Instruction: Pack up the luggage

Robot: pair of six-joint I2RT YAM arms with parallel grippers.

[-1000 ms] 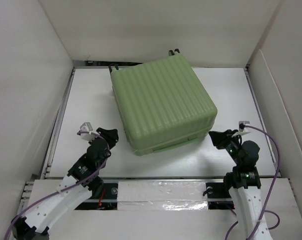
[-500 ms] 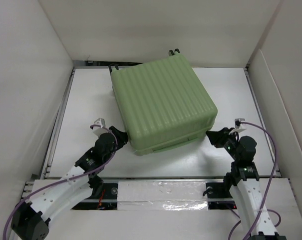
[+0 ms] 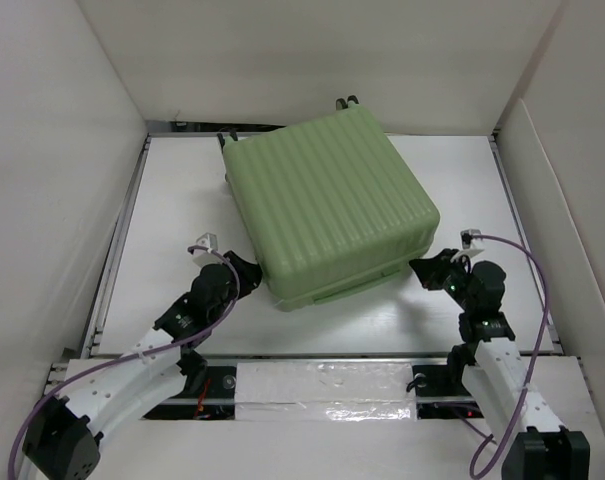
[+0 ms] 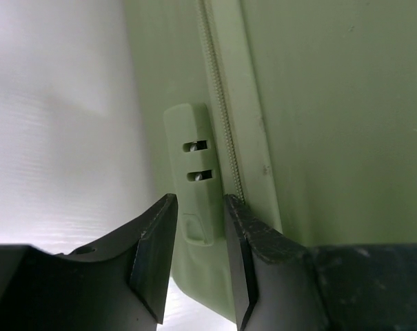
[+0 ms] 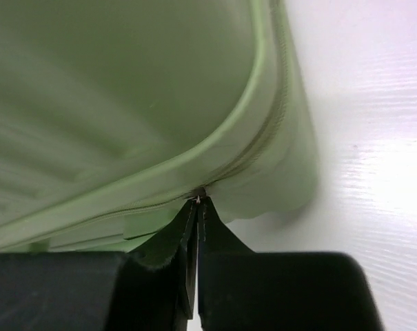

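The closed luggage [image 3: 327, 205] lies mid-frame. At its lower-left corner the left gripper [image 4: 200, 214] straddles a green zipper lock [image 4: 193, 165], jaws parted. At its lower right, the right gripper [image 5: 197, 207] — jaws pressed together — points into the zipper seam [image 5: 263, 148].

A flat white desk [image 3: 172, 200] is seen, and it is enclosed by plain white panel walls [image 3: 52, 150] on the left, at the back and on the right. Thin grey metal rails [image 3: 125, 225] are fitted along the side edges of the desk. A wide band of shiny silver tape [image 3: 322, 378] is stuck across its near edge.
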